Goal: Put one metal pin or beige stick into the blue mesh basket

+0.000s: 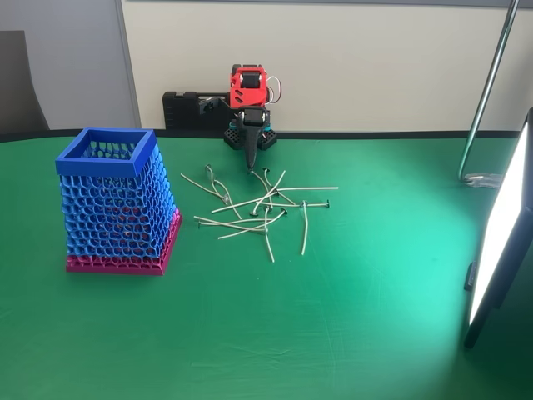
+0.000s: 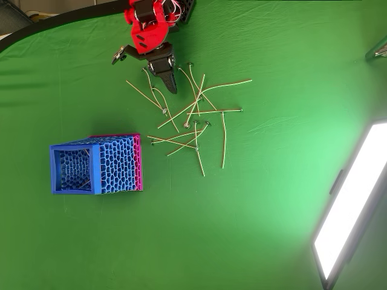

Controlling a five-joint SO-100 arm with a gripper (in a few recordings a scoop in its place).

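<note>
Overhead view shows the pincer (image 2: pixel 171 88) pressed together and pointing down by the pile of pins (image 2: pixel 195 121), with the blue mesh basket (image 2: pixel 97 164) standing apart on the green worktop (image 2: pixel 254 229).

Bright, sharp pictures; a glowing light panel (image 1: pixel 500 242) at the right throws glare across the green cloth (image 1: pixel 350 333).

No legible text, label, brand, number or sign on anything before me — neither on the blue mesh basket (image 1: pixel 117 204), nor on my own red and black body, nor on the lit panel (image 1: pixel 500 233) at the right edge of the fixed view.
</note>
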